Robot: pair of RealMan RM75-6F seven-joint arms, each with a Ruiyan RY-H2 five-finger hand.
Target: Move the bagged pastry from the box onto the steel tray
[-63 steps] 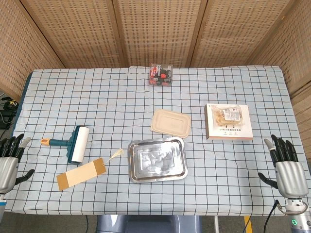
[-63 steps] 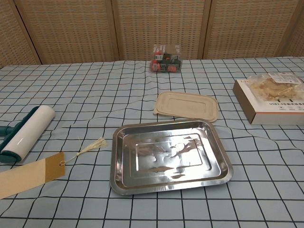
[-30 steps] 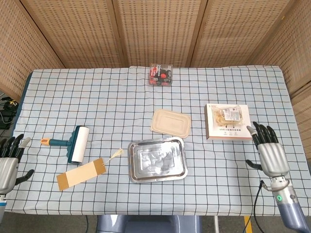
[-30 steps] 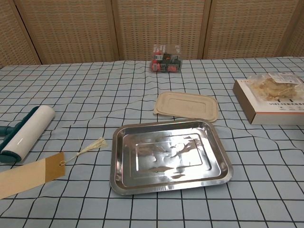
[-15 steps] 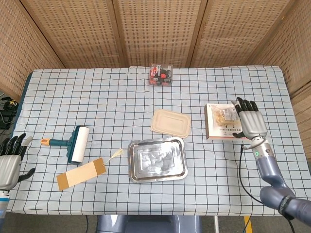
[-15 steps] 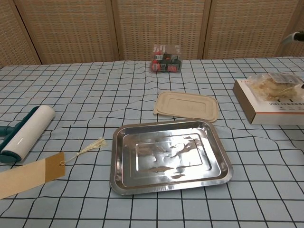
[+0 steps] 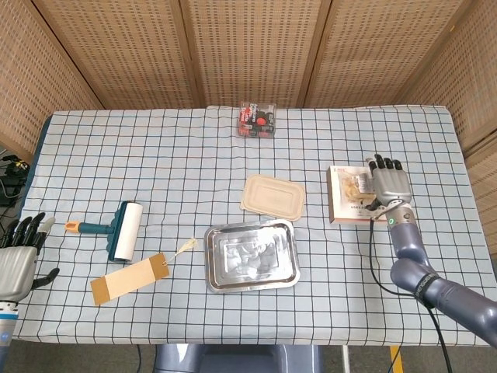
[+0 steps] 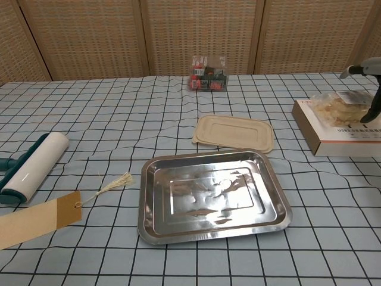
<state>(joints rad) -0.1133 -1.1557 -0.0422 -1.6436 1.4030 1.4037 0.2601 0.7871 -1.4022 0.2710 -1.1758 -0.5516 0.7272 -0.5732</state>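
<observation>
The bagged pastry (image 7: 354,186) (image 8: 333,108) lies on top of the white box (image 7: 342,211) (image 8: 333,146) at the table's right side. My right hand (image 7: 388,186) (image 8: 364,69) is over the right half of the box, fingers spread, covering part of the bag; whether it touches the bag I cannot tell. The steel tray (image 7: 208,264) (image 8: 146,202) sits empty near the front middle, left of the box. My left hand (image 7: 15,263) hangs open at the front left edge, holding nothing; the chest view does not show it.
A beige lid (image 7: 272,194) (image 8: 234,132) lies between tray and box. A lint roller (image 7: 124,229) (image 8: 33,164) and a brown tag (image 7: 128,278) (image 8: 36,217) lie at the left. A clear box of red items (image 7: 258,120) (image 8: 208,73) stands at the back.
My right hand rose from the front right edge of the table and moved forward and left until it was over the box. The left hand stayed about where it was.
</observation>
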